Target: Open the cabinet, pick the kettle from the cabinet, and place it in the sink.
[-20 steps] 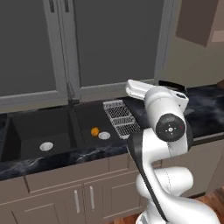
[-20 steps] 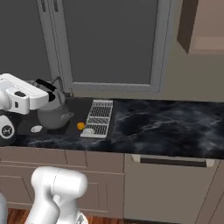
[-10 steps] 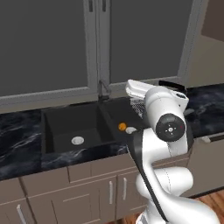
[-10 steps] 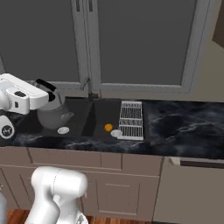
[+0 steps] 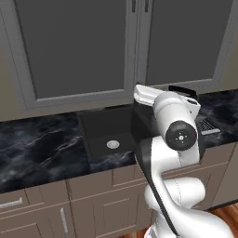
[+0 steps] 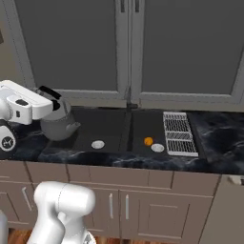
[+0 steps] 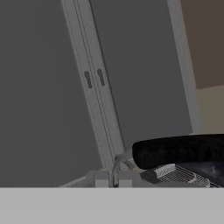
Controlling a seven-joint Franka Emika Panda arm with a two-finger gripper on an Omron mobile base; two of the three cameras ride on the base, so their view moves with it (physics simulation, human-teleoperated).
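Now, left base view: the sink (image 5: 104, 128) is a dark basin sunk in the black marble bench (image 5: 39, 144), its round drain disc (image 5: 112, 144) near the front wall. The arm stands at the sink's right end, and a black curved kettle handle (image 5: 182, 89) shows above the wrist.

Right base view: the kettle (image 6: 58, 125), grey and rounded, hangs at the sink's left edge, over the rim rather than the basin floor. Its black handle arches on top by the tool (image 6: 50, 106); the short spout points toward the drain disc. It stands upright, long axis vertical. A wire dish rack (image 6: 179, 133) lies in the right part of the sink, with an orange ball (image 6: 148, 141) and a white disc (image 6: 157, 148) beside it.

Hand view: the handle crosses the lower right as a thick black bar, with the faucet (image 7: 117, 162) beyond it.

Tool state: the fingers are hidden, so I cannot tell it from the pictures; the kettle hangs clear of the bench by the hand.

Risk: lowered from here, the kettle could catch the sink's left rim and tip, because it isn't yet centred over the basin.
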